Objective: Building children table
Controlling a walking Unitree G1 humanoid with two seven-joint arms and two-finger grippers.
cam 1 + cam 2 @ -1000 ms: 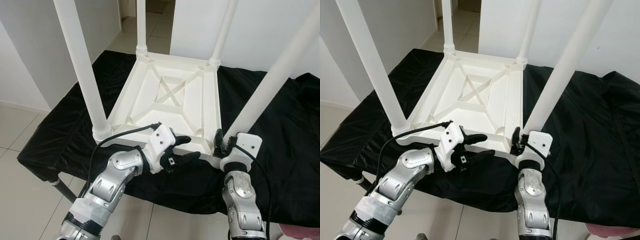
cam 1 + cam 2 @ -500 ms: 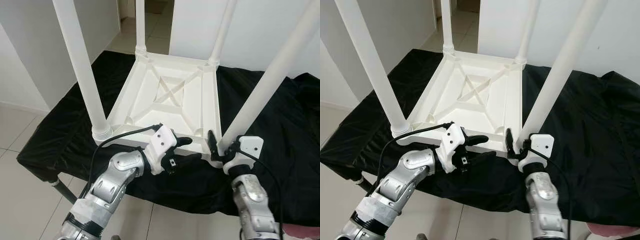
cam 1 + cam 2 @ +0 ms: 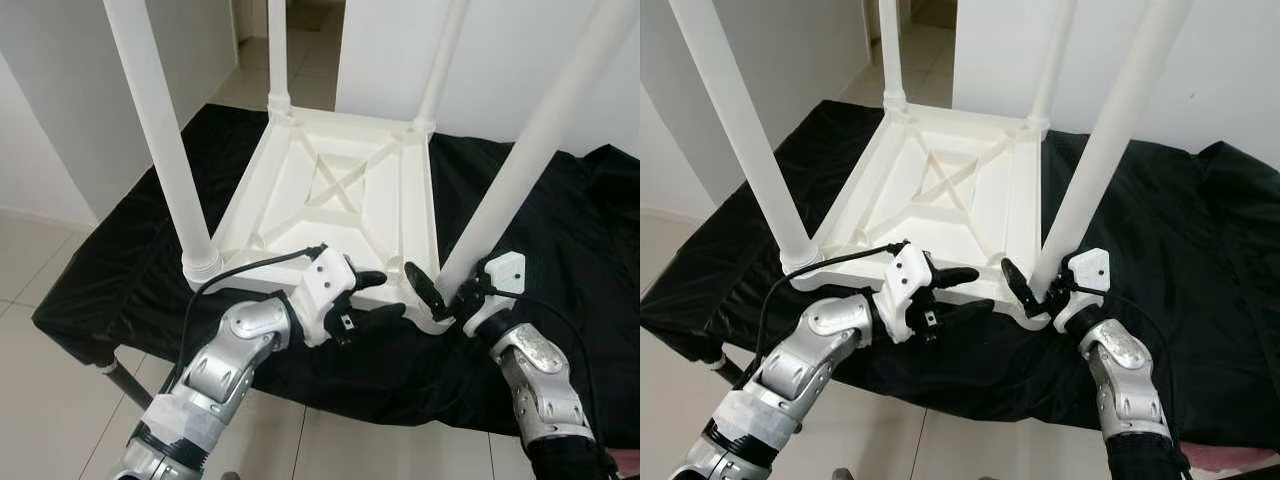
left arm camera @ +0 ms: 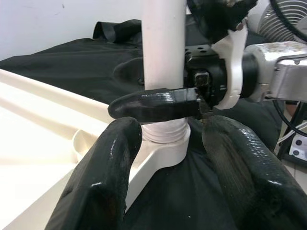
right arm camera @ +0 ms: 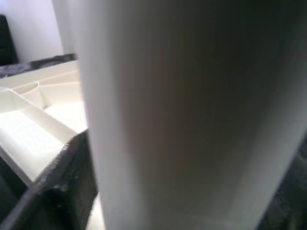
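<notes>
the left end effector [image 3: 372, 296] is nearest, low at the near edge of the white table [image 3: 340, 190]. its two black fingers [image 4: 100, 187] are spread apart, one above the rim and one below it. they look close to the rim, but i cannot tell if they press on it. it is not clenched on anything.

just beside it, the right end effector [image 3: 1038, 287] sits at the bottom of the near right leg [image 3: 520, 150]. one long black finger [image 3: 425, 290] lies across the front of the leg, right above the ringed collar where the leg goes into the corner. the other finger is behind the leg. so it looks wrapped around the leg, grasping it low down.

the table lies upside down on the counter [image 3: 110, 260], which has a black cloth over it. its top is flat on the cloth and all four legs point up. the near left leg [image 3: 160, 140] stands in its corner, and the two far legs stand at the back corners.

the table looks like hard plastic. i think it is light and stiff, not soft. the legs are smooth and round, so they may slip in the fingers. the best place to hold a leg is low, near the collar, where it wobbles least. the ribbed rim is a good place to hold the top.
</notes>
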